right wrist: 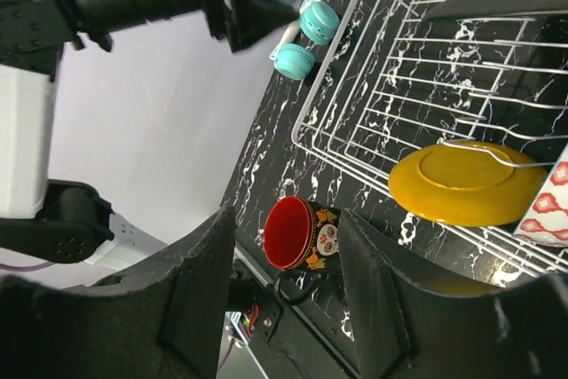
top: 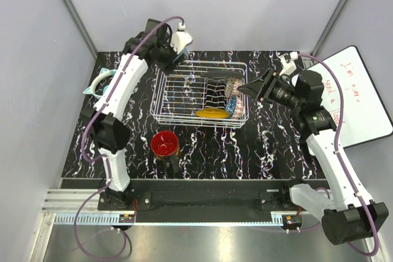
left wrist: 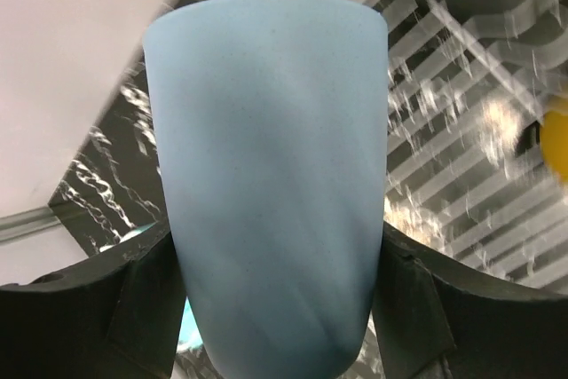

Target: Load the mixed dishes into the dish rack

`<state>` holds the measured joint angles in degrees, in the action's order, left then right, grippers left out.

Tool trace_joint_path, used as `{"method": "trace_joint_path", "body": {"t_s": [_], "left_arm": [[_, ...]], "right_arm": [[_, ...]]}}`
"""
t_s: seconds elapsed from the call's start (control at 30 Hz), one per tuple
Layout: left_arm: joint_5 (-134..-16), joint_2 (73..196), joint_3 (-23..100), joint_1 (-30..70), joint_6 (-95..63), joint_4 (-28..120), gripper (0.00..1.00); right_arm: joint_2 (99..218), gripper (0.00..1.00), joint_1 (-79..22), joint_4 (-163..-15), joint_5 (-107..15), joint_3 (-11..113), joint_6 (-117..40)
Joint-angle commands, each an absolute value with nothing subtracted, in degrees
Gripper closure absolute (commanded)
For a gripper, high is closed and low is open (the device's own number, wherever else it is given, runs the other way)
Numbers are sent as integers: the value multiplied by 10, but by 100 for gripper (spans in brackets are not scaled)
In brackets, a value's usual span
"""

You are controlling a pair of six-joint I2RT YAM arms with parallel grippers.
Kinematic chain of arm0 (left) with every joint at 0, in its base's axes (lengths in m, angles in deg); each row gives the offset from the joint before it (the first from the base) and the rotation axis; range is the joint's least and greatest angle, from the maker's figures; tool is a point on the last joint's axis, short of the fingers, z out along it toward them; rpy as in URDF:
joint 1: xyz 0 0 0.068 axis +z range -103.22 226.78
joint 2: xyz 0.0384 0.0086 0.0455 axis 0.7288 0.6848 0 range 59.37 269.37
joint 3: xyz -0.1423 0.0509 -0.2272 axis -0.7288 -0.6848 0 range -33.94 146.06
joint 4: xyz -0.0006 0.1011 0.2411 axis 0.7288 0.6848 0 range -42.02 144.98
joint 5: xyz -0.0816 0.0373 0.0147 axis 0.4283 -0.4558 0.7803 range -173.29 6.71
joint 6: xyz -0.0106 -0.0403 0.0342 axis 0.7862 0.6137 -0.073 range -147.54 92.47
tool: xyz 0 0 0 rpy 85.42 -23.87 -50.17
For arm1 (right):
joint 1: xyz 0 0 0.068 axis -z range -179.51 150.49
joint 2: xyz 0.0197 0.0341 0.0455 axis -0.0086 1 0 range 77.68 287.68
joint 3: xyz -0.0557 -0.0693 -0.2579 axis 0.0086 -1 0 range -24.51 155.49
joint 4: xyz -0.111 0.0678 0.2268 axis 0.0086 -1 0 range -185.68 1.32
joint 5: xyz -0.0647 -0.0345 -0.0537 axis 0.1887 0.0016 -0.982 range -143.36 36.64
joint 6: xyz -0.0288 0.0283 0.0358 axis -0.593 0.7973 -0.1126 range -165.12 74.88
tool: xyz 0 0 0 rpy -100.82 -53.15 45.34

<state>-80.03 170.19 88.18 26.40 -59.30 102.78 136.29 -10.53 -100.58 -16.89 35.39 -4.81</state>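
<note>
Dark mug (top: 164, 143): nearest you, it stands on the table (top: 270, 145) just in front of the dish rack (top: 181, 90), red inside facing up. Neither arm touches it, and it is not yet loaded.
Mustard-yellow plate (top: 212, 113): it sits inside the rack at the near right. Its underside faces the right wrist camera. You cannot tell whether it sits between prongs.
Black square plate (top: 215, 92): it is at the rack's far side, toward the right.
Gold lattice-patterned bowl (top: 233, 85): it is inside the rack against the right wall, just beyond the yellow plate.
Right gripper (top: 247, 88): it hovers at the rack's right wall. The jaws stand apart with nothing between them. The right wrist view looks between its fingers down at the mug, which is well apart from them.
Left gripper (left wrist: 277, 308): it hangs over the rack's far left corner. The jaws are clamped on the light blue cup (left wrist: 271, 157), one finger on each side of its narrow end and the wide end pointing away from the wrist.
Cup versus rack: rack wires show under and beside the cup. It looks raised above them, not set down.
Progress: by your count, four dishes are loaded, the cup is in hand over the rack, and the mug is left. That puts you a little past halfway.
Teal object (top: 98, 85): it lies at the table's left edge, outside the rack.
</note>
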Motion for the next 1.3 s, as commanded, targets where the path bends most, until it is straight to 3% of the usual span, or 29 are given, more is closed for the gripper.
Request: {"method": "trace_joint_path", "body": {"t_s": [0.0,0.2,0.7,1.03,1.27], "left_arm": [[-782,1744,866,260,-706,1177,100],[-891,1791,891,252,-807,1247,100],[-1092,1900,916,209,-963,1104,100],[-1126,1935,911,209,-1045,1019,100],[-1087,1888,919,216,-1032,1019,100]], "right_arm": [[1332,43,-102,-983,-177,350,-61],[1303,43,-102,-982,-185,325,-62],[1248,43,-101,-985,-214,288,-63],[1236,43,-101,-997,-224,280,-64],[1247,43,-101,-998,-222,285,-64]]}}
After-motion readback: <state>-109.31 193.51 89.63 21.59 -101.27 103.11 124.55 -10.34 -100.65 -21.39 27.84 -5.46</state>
